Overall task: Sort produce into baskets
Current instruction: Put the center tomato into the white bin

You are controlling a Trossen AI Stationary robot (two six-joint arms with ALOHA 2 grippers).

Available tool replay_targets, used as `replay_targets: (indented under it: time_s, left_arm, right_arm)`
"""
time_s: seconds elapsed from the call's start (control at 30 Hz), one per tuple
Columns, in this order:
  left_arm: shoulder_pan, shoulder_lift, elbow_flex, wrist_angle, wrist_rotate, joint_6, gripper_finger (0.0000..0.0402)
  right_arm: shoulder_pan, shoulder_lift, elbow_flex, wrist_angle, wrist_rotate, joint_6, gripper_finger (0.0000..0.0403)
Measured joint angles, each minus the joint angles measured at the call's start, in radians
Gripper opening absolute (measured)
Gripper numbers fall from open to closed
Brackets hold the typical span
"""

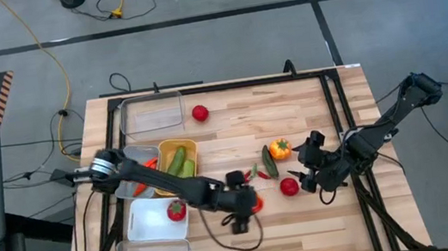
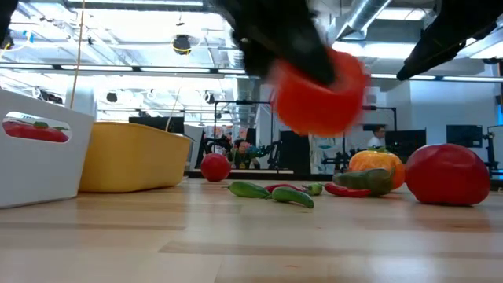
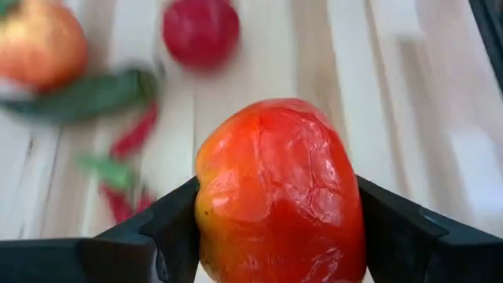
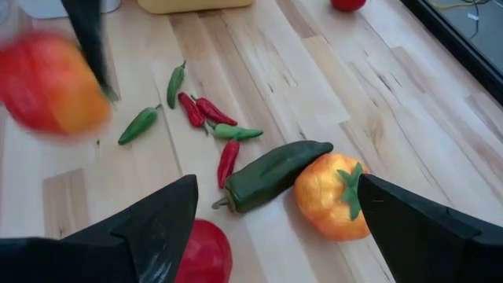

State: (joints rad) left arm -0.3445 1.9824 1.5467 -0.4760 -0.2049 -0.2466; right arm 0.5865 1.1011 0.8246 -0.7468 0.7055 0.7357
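the left end effector is clamped on a glossy red-orange pepper, lifted off the bench near its front middle. bare wood lies around it. chillies, a dark green pepper and red tomato crowd the right, where the right end effector hangs with fingers apart.

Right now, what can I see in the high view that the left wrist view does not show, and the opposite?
Only the high view shows the baskets, such as the yellow basket with cucumbers and the white basket with a tomato, and the right gripper, open. Only the left wrist view shows from close how the left gripper's fingers press both sides of the red-orange pepper. Both show the loose red tomato, the chillies and the orange-yellow pepper.
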Motion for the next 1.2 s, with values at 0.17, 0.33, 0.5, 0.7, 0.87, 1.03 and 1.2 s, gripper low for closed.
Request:
replay_targets:
  time_s: [0.17,0.33,0.5,0.7,0.87,1.03,1.2]
  left_arm:
    - [-0.053,-0.128,0.000,-0.297,0.053,-0.096,0.0259]
    - [-0.120,-0.221,0.000,-0.531,0.040,-0.245,0.0259]
    - [-0.209,-0.256,0.000,-0.723,0.008,-0.402,0.0260]
    - [-0.318,-0.256,0.000,-0.874,0.008,-0.546,0.0260]
    - [-0.378,-0.256,0.000,-0.882,0.008,-0.571,0.0260]
    - [-0.407,-0.256,0.000,-0.889,0.008,-0.593,0.0260]
    - [-0.409,-0.255,0.000,-0.911,0.010,-0.626,0.0273]
  right_arm:
    - [0.000,0.000,0.000,-0.001,0.000,0.000,0.0375]
    - [0.000,0.000,0.000,-0.001,0.000,-0.001,0.0375]
    - [0.000,0.000,0.000,-0.001,-0.001,-0.002,0.0375]
    - [0.000,0.000,0.000,-0.001,-0.001,-0.002,0.0375]
    - [0.000,0.000,0.000,-0.001,-0.001,-0.002,0.0375]
    - [0.000,0.000,0.000,-0.001,-0.001,-0.002,0.0375]
    - [0.000,0.000,0.000,-0.001,-0.002,-0.002,0.0375]
